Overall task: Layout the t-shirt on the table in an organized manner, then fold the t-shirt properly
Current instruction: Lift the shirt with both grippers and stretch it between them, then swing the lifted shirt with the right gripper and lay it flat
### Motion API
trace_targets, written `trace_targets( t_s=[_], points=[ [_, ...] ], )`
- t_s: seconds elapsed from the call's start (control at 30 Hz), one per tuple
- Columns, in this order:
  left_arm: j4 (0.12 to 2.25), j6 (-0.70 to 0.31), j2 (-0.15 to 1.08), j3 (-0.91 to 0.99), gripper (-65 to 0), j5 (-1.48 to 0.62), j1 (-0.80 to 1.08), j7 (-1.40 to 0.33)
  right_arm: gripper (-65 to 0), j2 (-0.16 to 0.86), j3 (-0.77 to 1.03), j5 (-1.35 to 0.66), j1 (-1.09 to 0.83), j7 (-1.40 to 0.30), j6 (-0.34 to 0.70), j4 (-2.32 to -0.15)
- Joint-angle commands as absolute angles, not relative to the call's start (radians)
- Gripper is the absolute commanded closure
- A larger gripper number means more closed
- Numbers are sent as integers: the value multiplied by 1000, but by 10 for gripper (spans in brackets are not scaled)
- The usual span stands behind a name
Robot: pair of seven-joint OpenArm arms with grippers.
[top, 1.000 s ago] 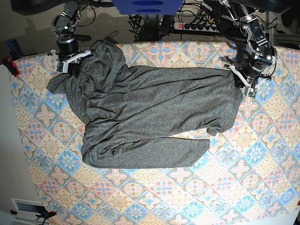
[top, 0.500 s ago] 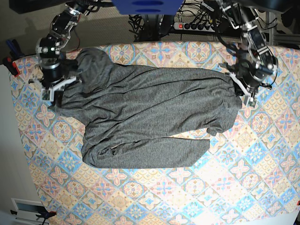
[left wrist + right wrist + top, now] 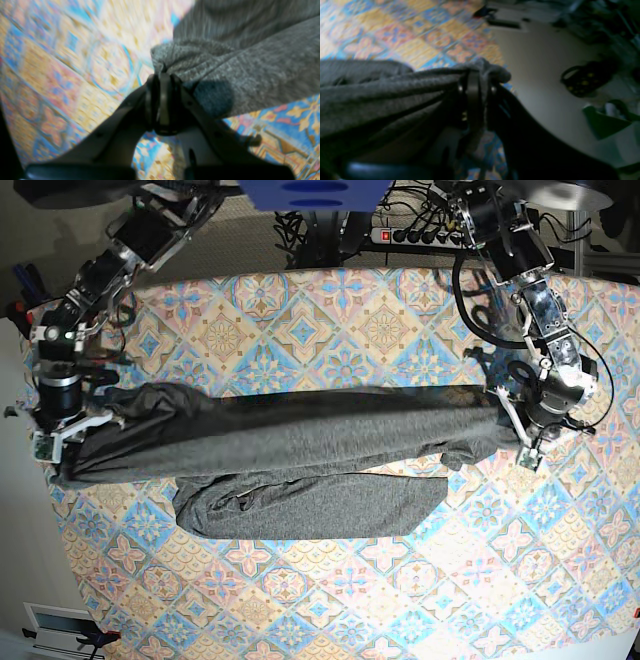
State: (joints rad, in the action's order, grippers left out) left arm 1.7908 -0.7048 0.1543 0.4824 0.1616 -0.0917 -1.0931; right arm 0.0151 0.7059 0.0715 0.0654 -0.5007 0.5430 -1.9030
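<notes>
Stretching across the table (image 3: pixel 330 600) I see the t-shirt (image 3: pixel 300 435), dark heathered grey, pulled into a long tight band between my two grippers. Its lower part lies flat and wrinkled on the table, just below that band. The left gripper (image 3: pixel 163 75) is clamped on one bunched end, the right gripper (image 3: pixel 475 72) is clamped on the other.

t-shirt (image 3: pixel 290 450): heathered dark grey (plain) | table (image 3: pixel 400 600) cloth: pastel blue, pink, peach, cream diamond tiles
</notes>
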Motion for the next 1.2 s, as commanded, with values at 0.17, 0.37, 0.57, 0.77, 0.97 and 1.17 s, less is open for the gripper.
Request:
trace_targets(
  t_s=[0.17, 0.37, 0.57, 0.77, 0.97, 1.17],
  points=[
    [1847, -698, 170, 489, -24, 170, -105, -1086, 0, 64, 702, 58, 99, -466, 535, -1963],
    [1848, -698, 166, 489, -24, 170, -53, -1086, 0, 41, 768, 59, 2, -358, 535, -2035],
    [1845, -698, 170, 509, -24, 166, -21, -1076, 0, 28, 682, 151, -179, 27, 519, -2028],
    [1845, -698, 163, 509, -24, 165, -21, -1084, 0, -53, 668, 297, -173, 10, 524, -2025],
    [1845, -698, 162, 507, -24, 163, -13, -1084, 0, -133, 639, 390, -136, 16, 587, -2028],
    [1845, -698, 162, 504, -24, 168, -13, -1084, 0, -143, 670, 449, -54, 10, 527, -2025]
  ],
)
